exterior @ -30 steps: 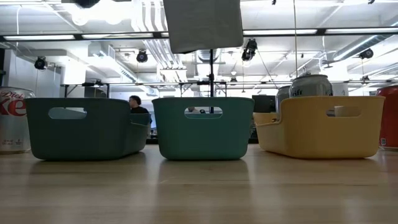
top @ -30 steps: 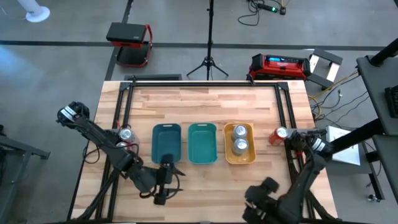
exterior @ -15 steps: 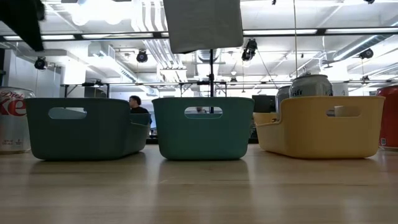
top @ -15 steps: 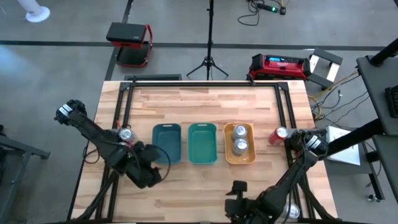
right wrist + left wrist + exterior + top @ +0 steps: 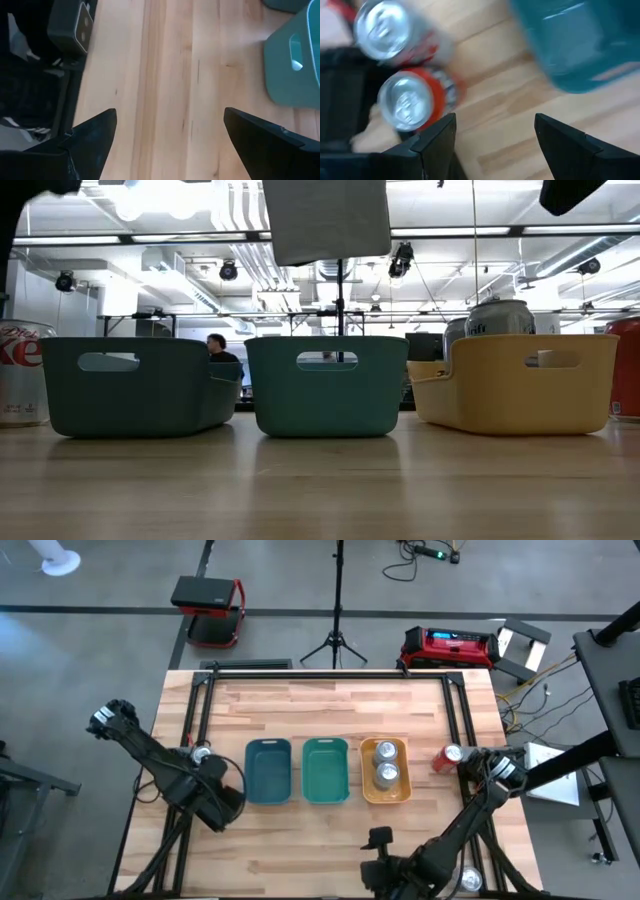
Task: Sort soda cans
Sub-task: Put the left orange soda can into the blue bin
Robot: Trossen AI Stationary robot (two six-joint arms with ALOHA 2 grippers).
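Two soda cans stand on the table at its left edge: a silver can [image 5: 382,27] [image 5: 202,753] and a red can [image 5: 410,102] beside it. My left gripper [image 5: 492,142] [image 5: 220,792] hovers open just short of them, touching neither. Two silver cans [image 5: 385,751] [image 5: 386,775] stand in the orange tray [image 5: 404,787]. Another red can [image 5: 447,757] stands right of that tray. My right gripper [image 5: 167,135] [image 5: 378,840] is open over bare wood near the table's front edge.
A dark teal tray [image 5: 268,772] and a lighter teal tray [image 5: 325,770] sit in a row left of the orange one. A black frame runs along the table's left and right edges. Bare wood lies behind and in front of the trays.
My left gripper has swung from the table's near edge toward the left edge and the two cans there, staying open. My right arm has moved along the near edge toward the table's left.
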